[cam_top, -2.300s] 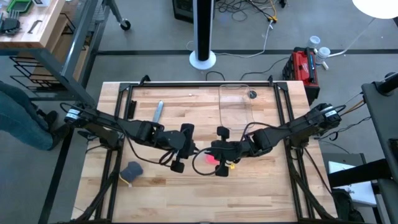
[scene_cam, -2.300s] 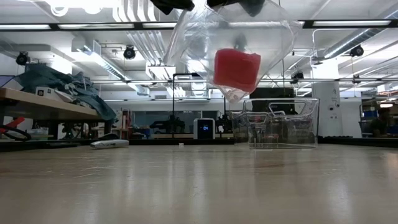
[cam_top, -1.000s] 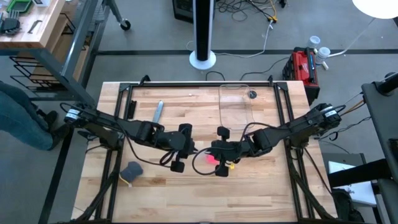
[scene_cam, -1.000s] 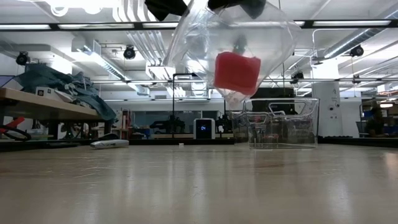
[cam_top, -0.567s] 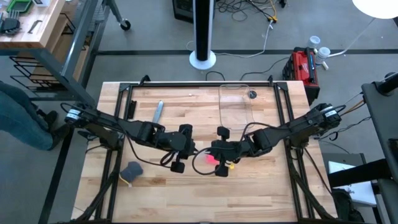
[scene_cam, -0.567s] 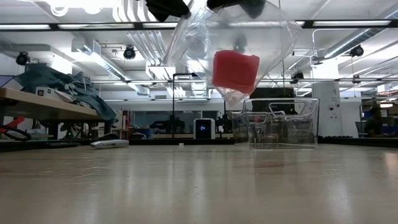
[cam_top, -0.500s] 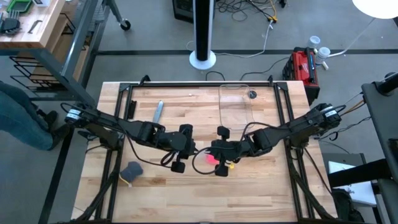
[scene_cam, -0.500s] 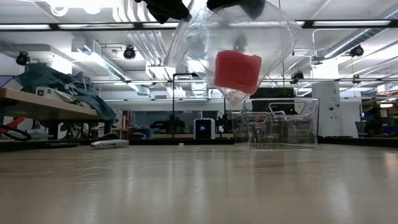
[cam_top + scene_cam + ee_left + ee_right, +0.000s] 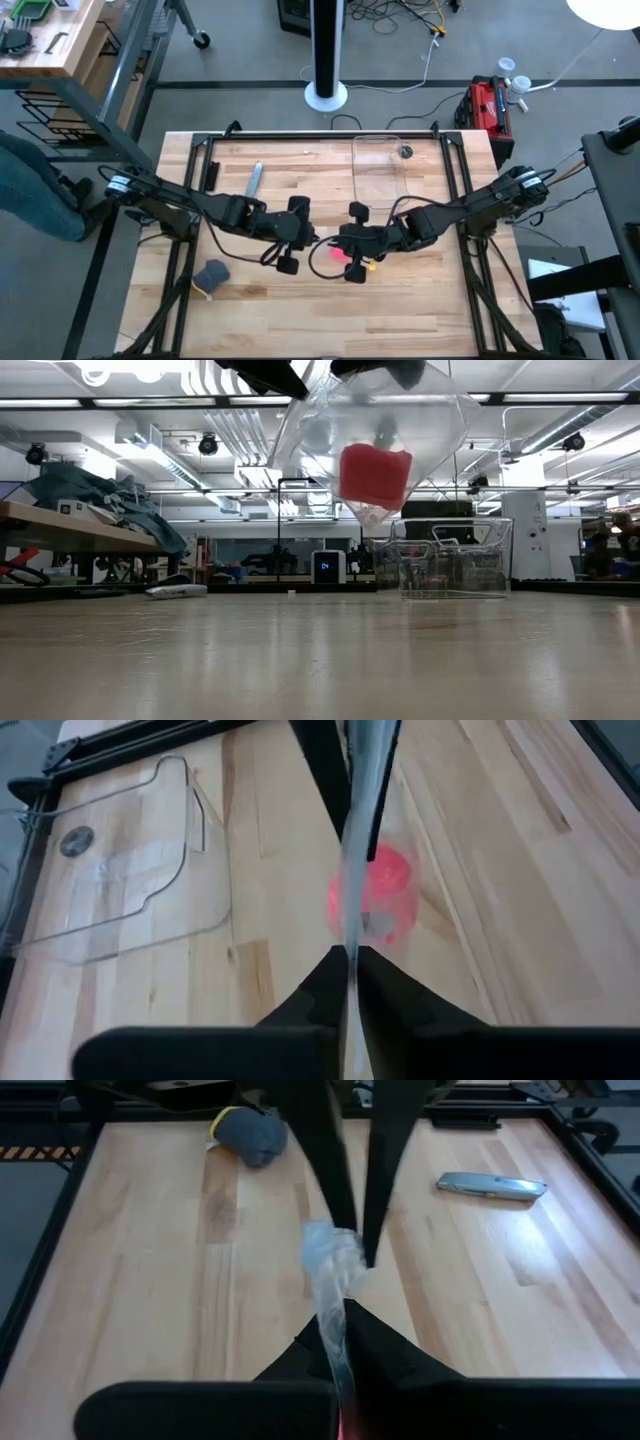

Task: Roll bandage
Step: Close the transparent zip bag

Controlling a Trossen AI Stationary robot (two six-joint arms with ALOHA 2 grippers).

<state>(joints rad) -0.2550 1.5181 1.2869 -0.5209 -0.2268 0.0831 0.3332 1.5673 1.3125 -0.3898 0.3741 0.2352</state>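
Observation:
The bandage is a compact pink-red roll [image 9: 374, 475] inside a clear crinkled plastic bag [image 9: 370, 430] that hangs well above the table. In the high view the roll [image 9: 338, 255] shows between both grippers at the table's middle. My left gripper [image 9: 300, 237] and my right gripper [image 9: 350, 241] are both shut on the bag's top. In the left wrist view the roll [image 9: 375, 890] shows through the plastic. My left gripper pinches the bag's upper edge [image 9: 350, 942] between its two shut fingers, coming from the table's left side. The bag hangs below, clear of the table. My right gripper pinches the bag's upper edge [image 9: 333, 1308] between its two shut fingers, coming from the table's right side. The plastic bunches just beyond its fingertips.
A clear plastic container [image 9: 378, 165] stands at the far middle-right of the table. A grey utility knife [image 9: 253, 180] lies at the far left. A dark grey-blue lump [image 9: 211, 273] lies at the near left. Bare wood lies under the bag.
The bag stays held up by both shut grippers. The roll has swayed a little inside it, toward the table's left.

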